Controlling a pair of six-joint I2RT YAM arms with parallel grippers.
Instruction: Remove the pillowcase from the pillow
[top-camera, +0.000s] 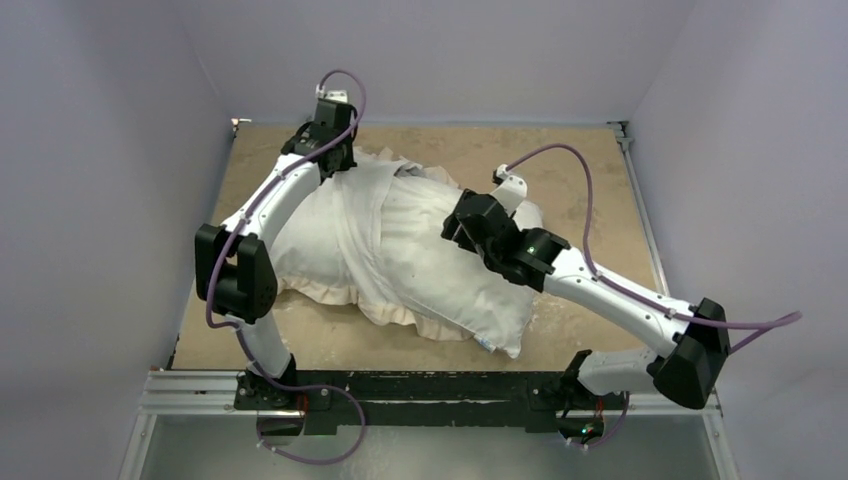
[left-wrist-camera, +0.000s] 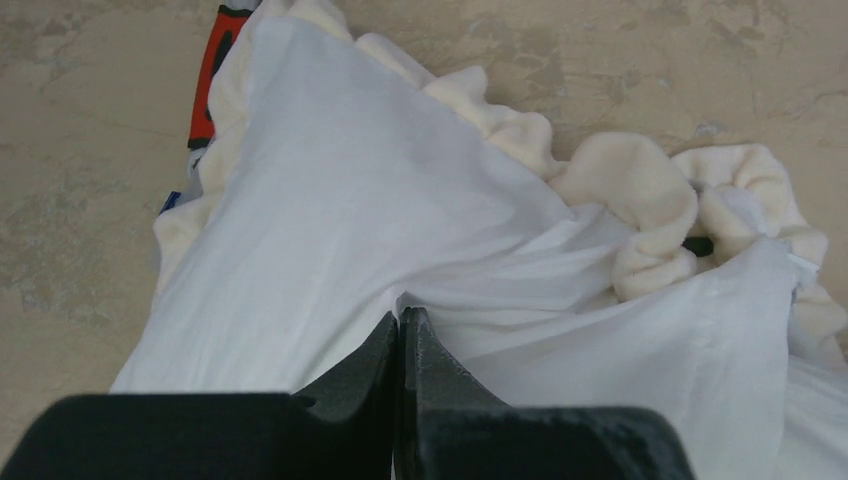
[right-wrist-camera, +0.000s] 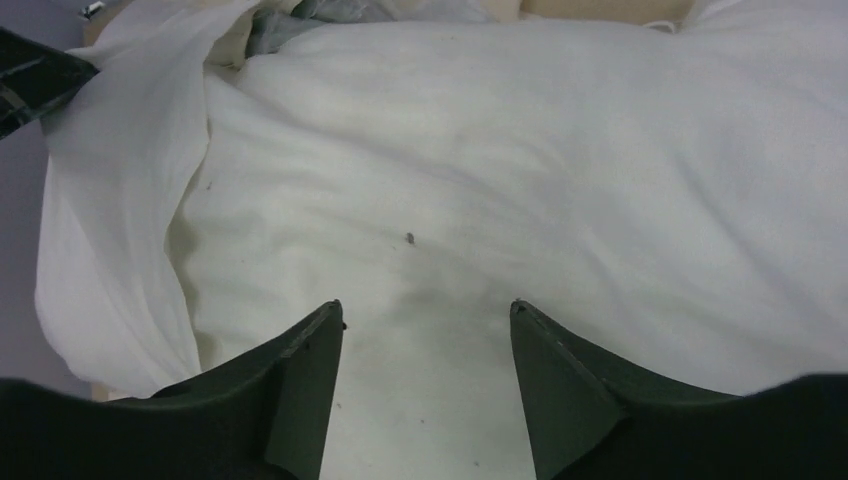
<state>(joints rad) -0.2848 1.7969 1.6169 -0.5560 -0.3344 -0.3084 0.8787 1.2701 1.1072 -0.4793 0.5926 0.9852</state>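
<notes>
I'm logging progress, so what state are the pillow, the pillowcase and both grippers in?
Pillow: one end bare, the rest covered.
Pillowcase: partly off, bunched over the pillow's covered end.
Left gripper: shut, pinching the pillowcase.
Right gripper: open over the pillow, holding nothing.

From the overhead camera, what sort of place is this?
Probably a lab robot test cell, not a home: plain pale walls box in a worn table, an aluminium rail runs along its near edge, and the only goods are a pillow partly in its pillowcase.
</notes>
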